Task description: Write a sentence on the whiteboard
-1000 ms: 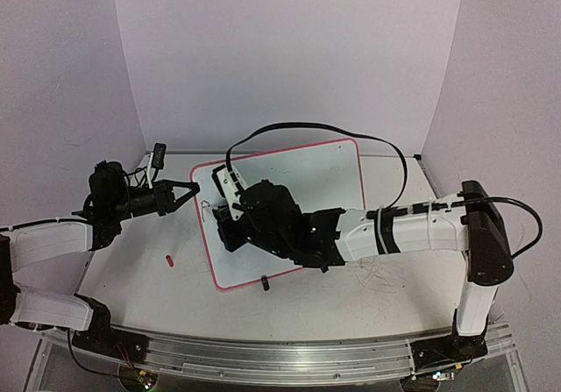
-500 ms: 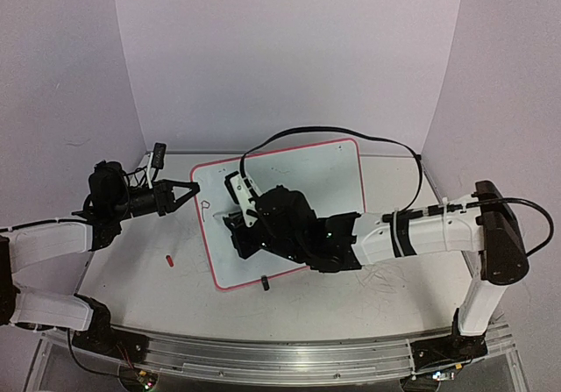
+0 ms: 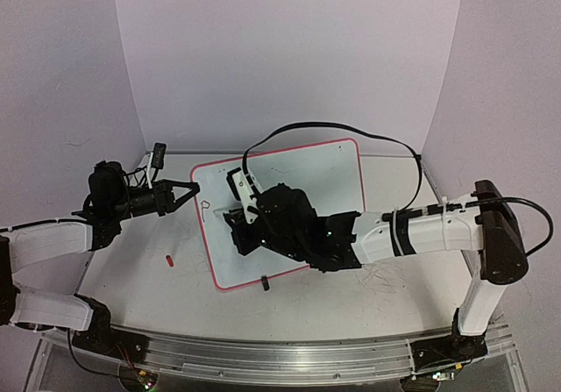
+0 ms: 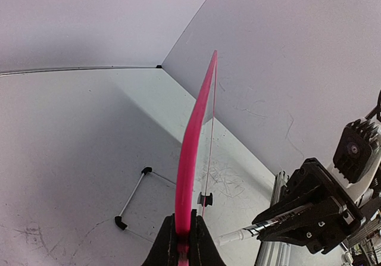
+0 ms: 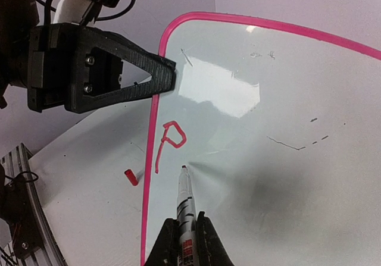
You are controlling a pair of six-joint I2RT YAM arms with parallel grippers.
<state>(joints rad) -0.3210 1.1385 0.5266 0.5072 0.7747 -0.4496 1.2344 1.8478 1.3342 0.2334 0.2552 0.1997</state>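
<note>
Pale booth, white desk [image 3: 131,269] | left end effector [image 3: 191,187] clamped on whiteboard [image 3: 329,173] rim | right end effector [image 5: 182,233] grips marker [image 5: 186,200] | sentence [image 5: 171,136], only "P" so far, sits just ahead-left of its tip | next letter goes rightward, away from left end effector

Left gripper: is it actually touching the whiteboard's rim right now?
Touching. The left wrist view shows the left gripper shut on the pink rim of the whiteboard, with the edge rising straight out from between its fingers.
</note>
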